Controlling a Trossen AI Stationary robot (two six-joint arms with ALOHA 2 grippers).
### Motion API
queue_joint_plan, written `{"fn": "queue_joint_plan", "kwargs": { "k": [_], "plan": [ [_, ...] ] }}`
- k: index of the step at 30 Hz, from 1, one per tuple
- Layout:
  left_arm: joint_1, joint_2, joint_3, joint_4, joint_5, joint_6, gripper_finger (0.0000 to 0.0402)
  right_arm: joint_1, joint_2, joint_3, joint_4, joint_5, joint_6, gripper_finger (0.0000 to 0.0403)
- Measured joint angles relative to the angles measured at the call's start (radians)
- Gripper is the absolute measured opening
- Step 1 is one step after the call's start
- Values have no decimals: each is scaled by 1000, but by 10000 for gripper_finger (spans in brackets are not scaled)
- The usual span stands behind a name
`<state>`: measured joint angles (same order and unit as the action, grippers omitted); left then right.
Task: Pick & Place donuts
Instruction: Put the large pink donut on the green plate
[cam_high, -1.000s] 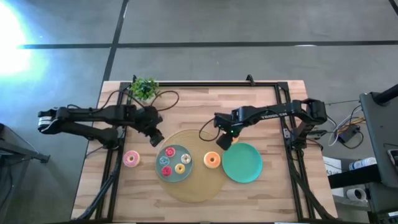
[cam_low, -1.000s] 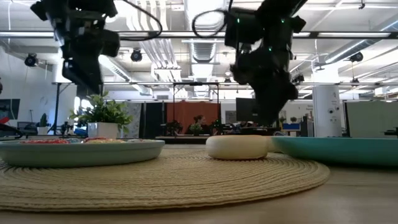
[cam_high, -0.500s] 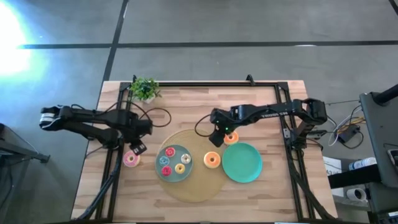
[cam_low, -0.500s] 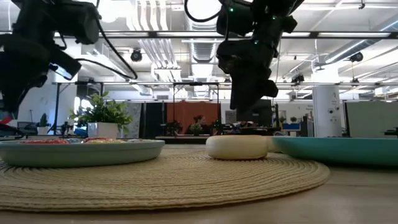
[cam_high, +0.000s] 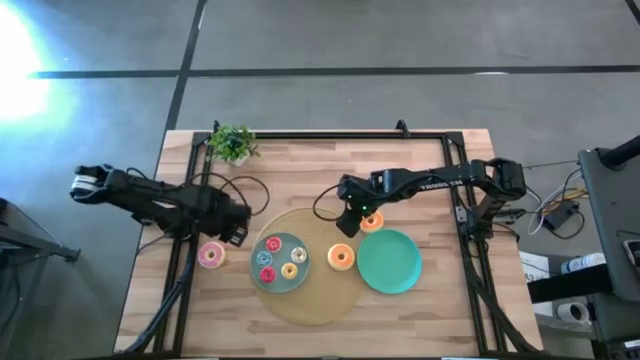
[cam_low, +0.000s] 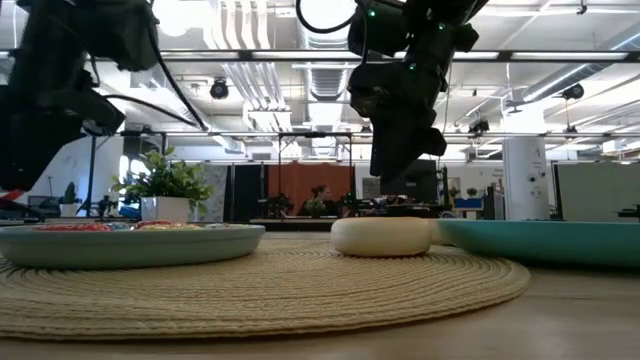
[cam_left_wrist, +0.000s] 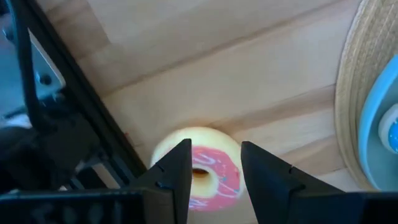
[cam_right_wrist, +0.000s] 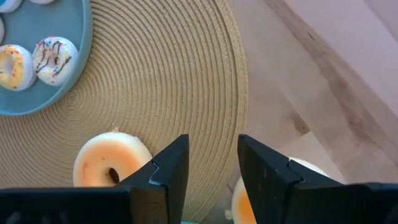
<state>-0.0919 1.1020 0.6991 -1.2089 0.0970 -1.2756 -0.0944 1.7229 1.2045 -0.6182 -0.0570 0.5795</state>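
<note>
A wooden bench (cam_high: 420, 160) carries a round woven mat (cam_high: 310, 300) in an open workshop. The left gripper (cam_high: 232, 228), fingers apart, has swung down over the pink donut (cam_high: 210, 256) near the bench's left edge; the right gripper (cam_high: 347, 222), fingers apart, has stayed above the mat's edge between 2 orange donuts (cam_high: 341, 257)

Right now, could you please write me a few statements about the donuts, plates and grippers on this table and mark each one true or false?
1. The green plate holds no donuts. True.
2. The pink donut lies on the woven mat. False: it lies on bare wood, left of the mat.
3. The left gripper hangs over the pink donut with its fingers apart. True.
4. The grey-blue plate is empty. False: several small donuts lie on it.
5. Two orange donuts lie near the right gripper, one on the mat and one off it. True.
</note>
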Motion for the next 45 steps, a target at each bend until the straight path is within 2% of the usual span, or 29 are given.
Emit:
{"fn": "queue_joint_plan", "kwargs": {
  "k": [7, 12, 22, 27, 40, 45],
  "plan": [
    [-226, 29, 1, 35, 25, -326, 112, -9, 0, 0, 1, 5, -40, 132],
    [-329, 81, 1, 35, 14, -452, 112, -22, 0, 0, 5, 6, -70, 128],
    [-376, 197, -1, 92, 16, -459, 113, -38, 0, 0, 8, 7, -87, 128],
    [-376, 202, -1, 156, 18, -429, 113, -38, 0, 0, 10, 7, -93, 124],
    [-453, 202, -1, 135, -33, -503, 113, -37, 0, 0, 14, 5, -85, 123],
    [-456, 202, -28, 157, -37, -514, 136, -37, 0, 0, 34, 5, -84, 123]
  ]
}}
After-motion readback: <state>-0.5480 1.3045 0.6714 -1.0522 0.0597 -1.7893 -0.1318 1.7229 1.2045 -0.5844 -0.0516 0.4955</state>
